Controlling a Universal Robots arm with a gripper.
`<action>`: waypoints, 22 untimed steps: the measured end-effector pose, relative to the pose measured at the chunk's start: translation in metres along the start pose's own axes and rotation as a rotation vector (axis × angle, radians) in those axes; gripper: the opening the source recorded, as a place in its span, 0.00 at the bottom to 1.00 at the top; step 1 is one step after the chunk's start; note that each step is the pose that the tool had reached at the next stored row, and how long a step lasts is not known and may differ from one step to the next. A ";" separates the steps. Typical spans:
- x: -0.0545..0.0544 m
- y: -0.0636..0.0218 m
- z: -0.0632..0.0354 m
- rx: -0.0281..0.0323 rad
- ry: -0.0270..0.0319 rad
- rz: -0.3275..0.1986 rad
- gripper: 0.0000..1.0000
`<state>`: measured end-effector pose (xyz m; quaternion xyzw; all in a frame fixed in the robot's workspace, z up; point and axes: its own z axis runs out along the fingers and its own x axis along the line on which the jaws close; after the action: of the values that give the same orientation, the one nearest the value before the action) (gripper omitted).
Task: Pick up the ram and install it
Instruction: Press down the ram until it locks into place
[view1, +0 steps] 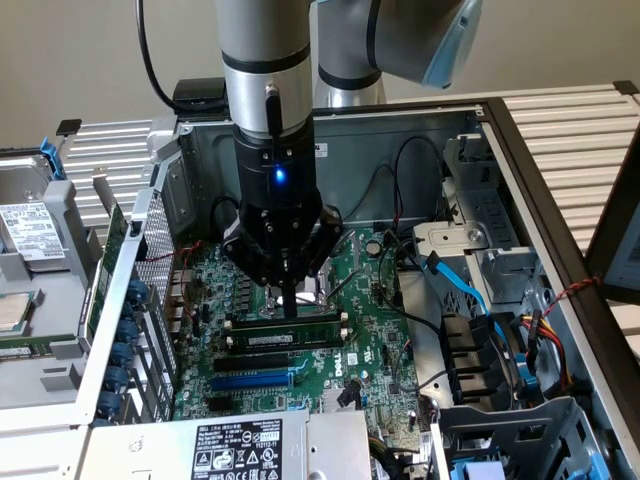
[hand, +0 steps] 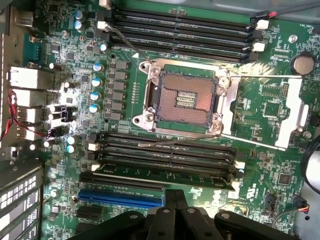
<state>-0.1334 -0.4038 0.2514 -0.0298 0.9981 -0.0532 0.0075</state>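
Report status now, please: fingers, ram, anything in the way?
Fingers shut, tips down at the ram. Ram lying along its memory slot. Nothing seen in the way.

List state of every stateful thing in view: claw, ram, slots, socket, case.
claw: shut, tips just above the ram's top edge
ram: standing on edge in a memory slot, not held
memory slots: four bare beyond the socket
CPU socket: open, no chip in it
blue expansion slot: bare
computer case: side panel off, board exposed
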 end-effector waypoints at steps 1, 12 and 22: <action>0.000 0.0000 0.0000 0.0002 0.0001 0.012 0.11; -0.004 -0.0002 0.0001 0.0012 -0.0089 0.044 0.11; -0.022 -0.0013 0.0004 0.0018 -0.0160 0.061 0.11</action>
<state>-0.1110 -0.4037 0.2513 0.0003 0.9984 -0.0536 0.0171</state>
